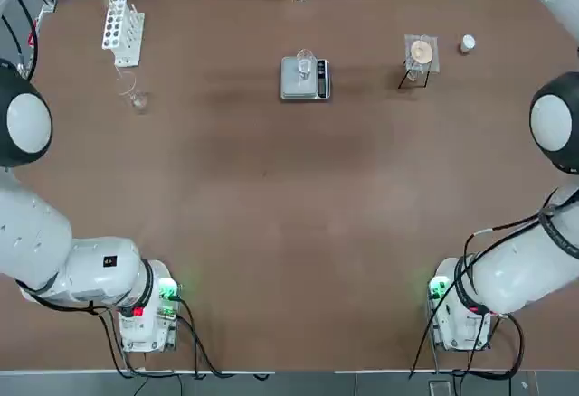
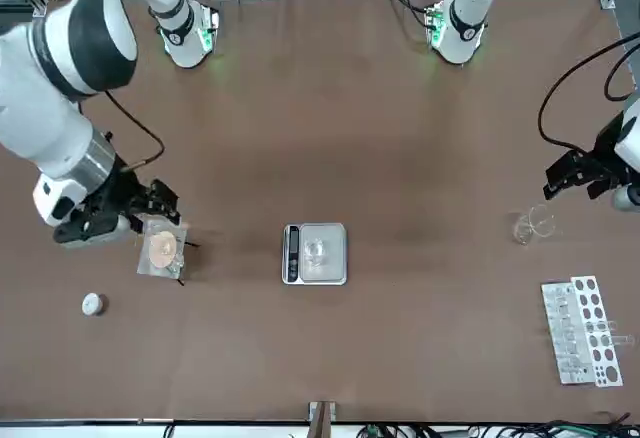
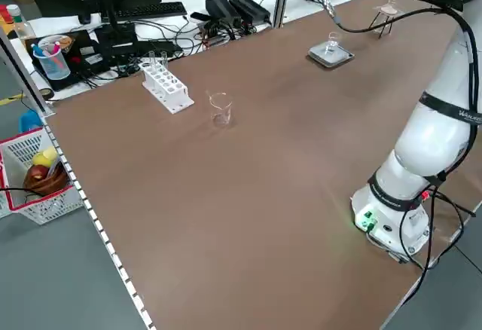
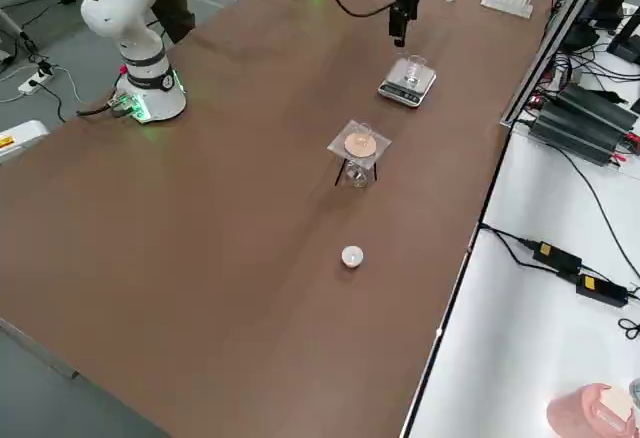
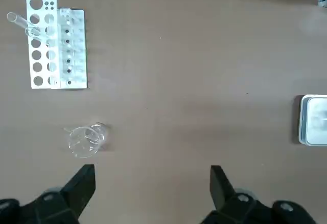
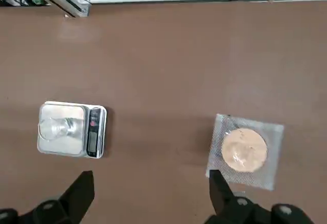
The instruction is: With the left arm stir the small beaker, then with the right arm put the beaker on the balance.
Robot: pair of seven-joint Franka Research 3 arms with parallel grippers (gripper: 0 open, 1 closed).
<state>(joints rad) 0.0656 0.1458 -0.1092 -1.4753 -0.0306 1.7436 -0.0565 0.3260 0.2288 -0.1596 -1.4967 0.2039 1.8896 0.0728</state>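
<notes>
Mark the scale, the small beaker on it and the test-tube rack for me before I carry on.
Scale (image 6: pixel 64 147): right wrist view, bare metal of the platter.
Small beaker (image 6: pixel 57 128): right wrist view, middle of its clear glass wall.
Test-tube rack (image 5: pixel 75 45): left wrist view, its white plastic face.

I'm in a lab: glass beaker (image 5: pixel 88 140), test-tube rack (image 1: pixel 123 31), digital balance (image 1: pixel 305 79) on my brown table (image 1: pixel 262 179).

And it's a wide lane of bare table (image 1: pixel 213 179) left open between the test-tube rack (image 1: pixel 124 31) and the balance (image 1: pixel 305 79)! Beyond the balance, passage is blocked by the mesh-topped stand (image 1: pixel 420 58), the white cap (image 1: pixel 467 43) just beside it.
</notes>
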